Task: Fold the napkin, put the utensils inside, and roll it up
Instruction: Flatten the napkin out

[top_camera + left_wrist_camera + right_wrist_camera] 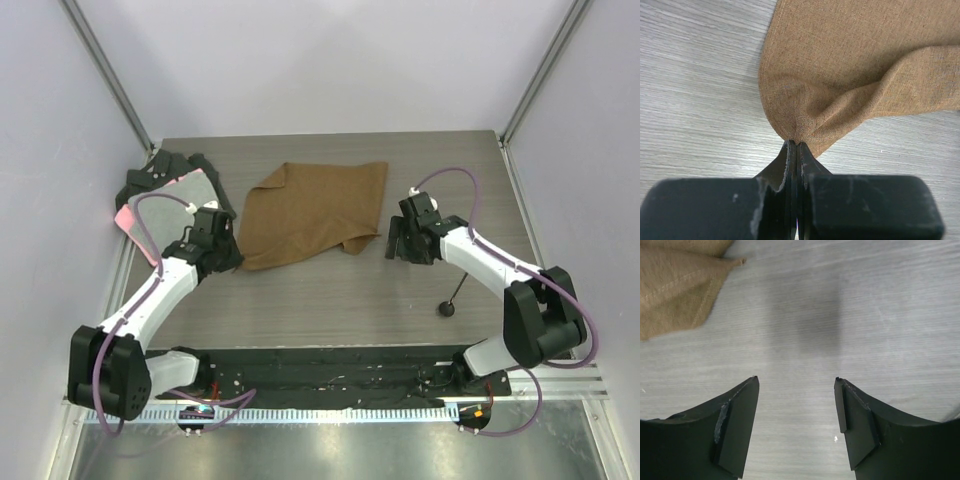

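Pinching the near left corner of the napkin (315,210), the left gripper (228,256) has its jaws pressed together on a small bite of cloth, which puckers into a ridge just ahead of them. The brown napkin lies rumpled at the middle of the desk (330,310), toward the far side, its near right corner buckled. The right gripper (397,245) hovers just beside that corner with jaws spread wide and nothing between them. The utensil (455,295), slim and black, lies on the desk near the right arm, well apart from the napkin. A grey cloth with pink edge (175,200) and black cloths (160,170) sit at the far left.

Likely risks: the thin grip could slip if the corner is pulled hard. Lifting one corner alone may drag the napkin askew rather than fold it. The right arm could knock the utensil away.
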`<action>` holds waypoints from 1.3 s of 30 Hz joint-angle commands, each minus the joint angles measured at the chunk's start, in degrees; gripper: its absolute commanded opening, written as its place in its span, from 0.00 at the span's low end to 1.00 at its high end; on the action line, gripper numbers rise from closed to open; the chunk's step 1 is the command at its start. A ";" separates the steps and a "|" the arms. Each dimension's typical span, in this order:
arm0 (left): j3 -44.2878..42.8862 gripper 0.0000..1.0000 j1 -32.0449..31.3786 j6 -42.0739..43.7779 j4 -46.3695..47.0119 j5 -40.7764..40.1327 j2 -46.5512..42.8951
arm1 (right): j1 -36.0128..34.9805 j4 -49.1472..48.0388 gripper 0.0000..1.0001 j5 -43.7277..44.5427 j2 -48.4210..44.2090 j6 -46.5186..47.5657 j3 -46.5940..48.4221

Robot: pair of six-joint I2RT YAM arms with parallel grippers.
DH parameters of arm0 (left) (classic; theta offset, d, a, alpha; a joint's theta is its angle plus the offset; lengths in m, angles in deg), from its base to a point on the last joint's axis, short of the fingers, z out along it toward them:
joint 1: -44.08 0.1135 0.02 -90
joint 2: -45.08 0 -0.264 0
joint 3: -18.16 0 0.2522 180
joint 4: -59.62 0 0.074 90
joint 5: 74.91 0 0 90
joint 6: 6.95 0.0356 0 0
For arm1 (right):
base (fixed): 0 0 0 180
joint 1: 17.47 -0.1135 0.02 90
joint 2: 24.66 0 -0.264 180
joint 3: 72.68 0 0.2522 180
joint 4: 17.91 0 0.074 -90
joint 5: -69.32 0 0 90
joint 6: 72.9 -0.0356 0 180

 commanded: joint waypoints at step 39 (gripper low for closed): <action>-4.00 0.00 2.64 2.42 -0.40 2.02 4.59 | 2.49 -30.23 0.54 -22.01 23.05 27.63 8.00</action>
